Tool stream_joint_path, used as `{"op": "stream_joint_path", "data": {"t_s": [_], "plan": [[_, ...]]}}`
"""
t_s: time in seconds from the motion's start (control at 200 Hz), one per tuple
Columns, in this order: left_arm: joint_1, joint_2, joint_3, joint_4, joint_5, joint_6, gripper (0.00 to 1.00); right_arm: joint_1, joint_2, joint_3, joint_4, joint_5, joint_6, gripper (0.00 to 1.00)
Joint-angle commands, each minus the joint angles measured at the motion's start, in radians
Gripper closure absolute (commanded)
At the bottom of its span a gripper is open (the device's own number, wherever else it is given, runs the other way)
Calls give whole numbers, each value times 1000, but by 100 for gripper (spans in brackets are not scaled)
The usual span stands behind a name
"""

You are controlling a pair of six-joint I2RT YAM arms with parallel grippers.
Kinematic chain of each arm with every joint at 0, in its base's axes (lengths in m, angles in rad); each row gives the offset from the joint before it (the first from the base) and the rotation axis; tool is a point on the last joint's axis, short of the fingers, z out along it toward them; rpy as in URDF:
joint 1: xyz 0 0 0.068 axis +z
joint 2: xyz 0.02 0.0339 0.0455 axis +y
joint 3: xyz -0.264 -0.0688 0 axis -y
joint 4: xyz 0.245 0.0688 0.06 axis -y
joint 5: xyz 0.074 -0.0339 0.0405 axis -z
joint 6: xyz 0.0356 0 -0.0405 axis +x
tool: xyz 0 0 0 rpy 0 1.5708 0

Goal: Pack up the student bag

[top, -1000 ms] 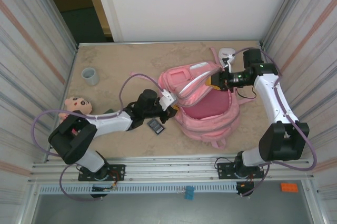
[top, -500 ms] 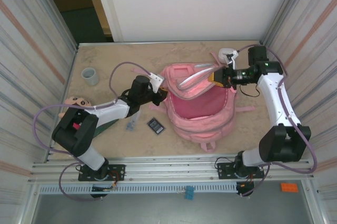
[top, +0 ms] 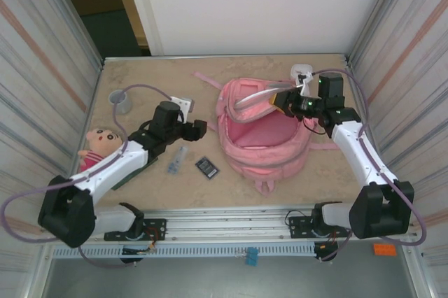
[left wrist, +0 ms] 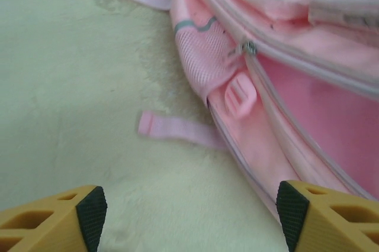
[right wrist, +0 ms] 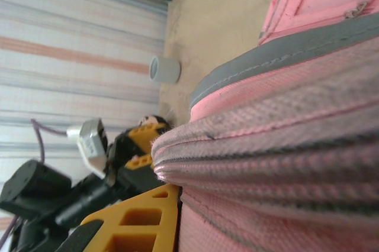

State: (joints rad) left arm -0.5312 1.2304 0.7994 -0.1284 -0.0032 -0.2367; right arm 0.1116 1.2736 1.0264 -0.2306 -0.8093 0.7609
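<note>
The student bag [top: 262, 137] lay right of centre on the desk [top: 161, 77]. Its main compartment was unzipped and gaped upward, showing a darker pink lining. The right jaws were closed on the raised edge of the bag's flap, at its far right corner. In the right wrist view the ribbed pink fabric [right wrist: 284, 139] crowded the lens. One yellow finger [right wrist: 139, 222] showed beneath it and the other was hidden behind the cloth, so the exact bite could not be made out.

The left jaws stood wide apart just left of the bag, clear of it and with nothing between them. The left wrist view cut them down to two black-padded yellow fingertips [left wrist: 89, 219] in the bottom corners, with bare desk between. Ahead of them were the bag's mesh side pocket [left wrist: 201, 57] and a short loose strap [left wrist: 177, 129] lying flat.

A grey cup [top: 120, 102] stood upright near the far left corner. A doll [top: 100, 145] lay at the left edge, close beside the left arm [top: 119, 165]. Between that arm and the bag lay a dark flat rectangle [top: 206, 166] and a small pale object [top: 176, 160], both too small to identify. A white thing [top: 301, 72] beyond the right arm [top: 357, 151] was partly hidden by it.
</note>
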Motion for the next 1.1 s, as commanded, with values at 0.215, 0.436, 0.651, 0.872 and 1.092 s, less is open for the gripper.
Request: {"op": "stream_joint_path", "data": {"t_s": [0.215, 0.436, 0.651, 0.872, 1.092], "plan": [[27, -170, -31, -318, -96, -200, 19, -4, 14, -4, -102, 138, -57, 55], [30, -170, -37, -367, -103, -272, 19, -25, -70, -94, -491, 255, -192, 37], [31, -123, -50, -294, -26, -323, 19, -101, -115, -124, -653, 219, -228, 22], [32, -40, 44, -322, -5, -342, 18, -232, -39, 83, -758, 278, -335, 20], [113, 91, 184, -378, 87, -350, 19, -278, 345, 316, -601, 283, -400, 26]]}}
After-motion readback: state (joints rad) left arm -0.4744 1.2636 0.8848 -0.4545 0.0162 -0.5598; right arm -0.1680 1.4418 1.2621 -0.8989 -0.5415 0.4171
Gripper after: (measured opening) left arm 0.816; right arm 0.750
